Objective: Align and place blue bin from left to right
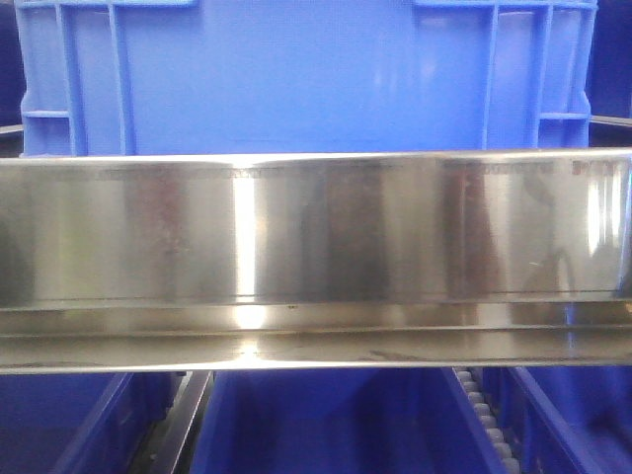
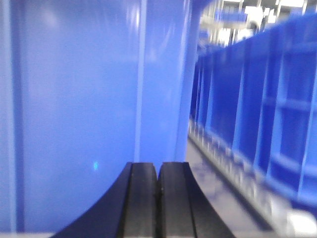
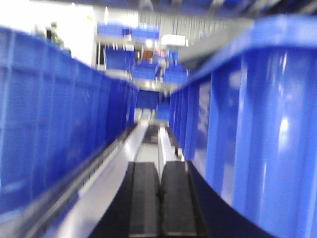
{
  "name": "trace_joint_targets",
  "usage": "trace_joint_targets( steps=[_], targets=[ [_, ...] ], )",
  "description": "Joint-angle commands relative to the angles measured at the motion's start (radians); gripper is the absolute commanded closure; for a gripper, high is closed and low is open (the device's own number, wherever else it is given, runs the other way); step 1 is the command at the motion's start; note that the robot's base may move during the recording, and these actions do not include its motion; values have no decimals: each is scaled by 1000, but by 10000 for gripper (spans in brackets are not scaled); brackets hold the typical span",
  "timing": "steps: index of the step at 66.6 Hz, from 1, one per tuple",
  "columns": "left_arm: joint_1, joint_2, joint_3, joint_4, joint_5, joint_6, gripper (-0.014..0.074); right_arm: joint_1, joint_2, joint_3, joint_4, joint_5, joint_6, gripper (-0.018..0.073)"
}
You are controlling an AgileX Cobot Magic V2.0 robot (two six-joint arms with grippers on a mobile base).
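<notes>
- Blue bin (image 1: 296, 69): large ribbed crate on the shelf, straight ahead in the front view. It sits behind the steel rail (image 1: 316, 237), which hides its base.
- Handling (judged): stiff moulded plastic with smooth, slick walls. It is bulky rather than heavy if empty, but its contents are not visible. It is too wide for one gripper to span.
- Hold points (judged): corner ribs or rim. Flat pushes on opposite side walls suit sliding it along the shelf.
- Left gripper (image 2: 158, 168): pads pressed together, holding nothing, just beside a blue wall (image 2: 74, 99) that is probably the bin's. Contact cannot be told.
- Right gripper (image 3: 159, 168): pads together, empty, over a shelf lane, with a blue wall (image 3: 267, 129) close on one side.
- Other bins (image 3: 49, 109): a row lines the far side of that lane.
- Lower level: more blue bins (image 1: 326, 425) and a roller track (image 1: 484, 415).
</notes>
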Motion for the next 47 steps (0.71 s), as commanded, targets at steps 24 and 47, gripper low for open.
trace_joint_targets(
  steps=[24,47],
  targets=[
    [0,-3,-196,4,-81,3,707,-3,4,-123,1,-161,-3,638],
    [0,132,-503,2,187,3,707,-3,123,-480,1,287,-3,638]
  ],
)
